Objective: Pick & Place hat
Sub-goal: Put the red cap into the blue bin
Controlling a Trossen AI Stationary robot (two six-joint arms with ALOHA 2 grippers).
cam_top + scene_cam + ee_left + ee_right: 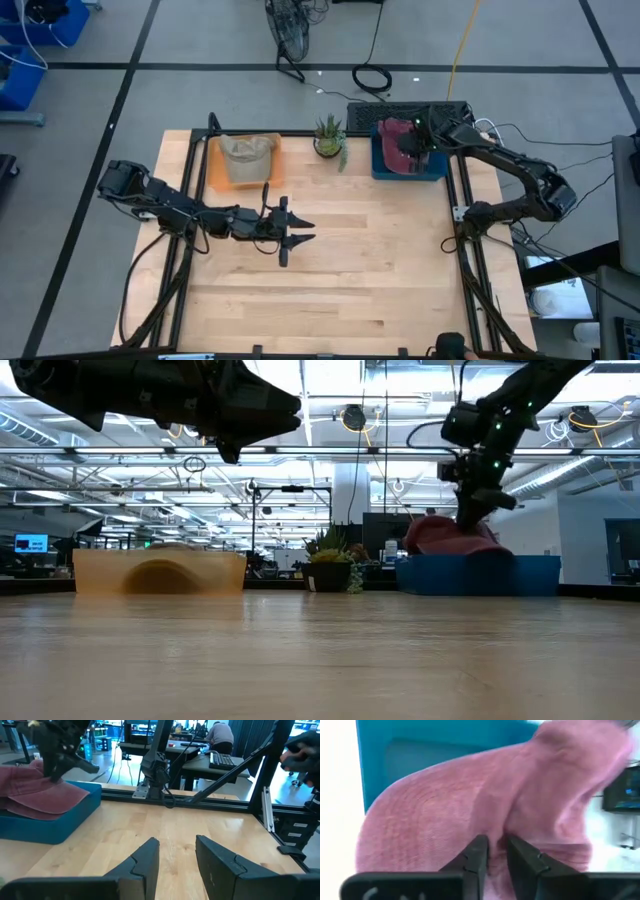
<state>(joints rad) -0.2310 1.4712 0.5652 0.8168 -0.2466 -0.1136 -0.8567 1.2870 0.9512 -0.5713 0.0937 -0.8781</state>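
Pale wood-plank tabletop [330,260] on a black frame, open lab hall behind.

Task object: soft pink cloth hat [400,145], lying in the shallow blue tray [383,165] at the far right corner of the tabletop. In the low view it heaps above the tray rim, crown uppermost.

Right gripper [495,851]: directly over the tray. Its two dark fingers [476,855] stand a narrow gap apart with a fold of pink fabric between them. Whether they pinch the cloth or have let it go cannot be told; hat weight appears to rest on the tray.

Left gripper [176,856]: hovering mid-tabletop, toward the left edge, well apart from the hat, fingers parted and empty.

Other items along the far edge: tan cloth hat [247,152] in an orange tray [212,175] at the far left; small potted green plant [329,136] between the two trays.

Key relation: hat lies straight below the right fingers, touching them; right arm is far nearer than left. Judgement: any lift or release is the right arm's alone.
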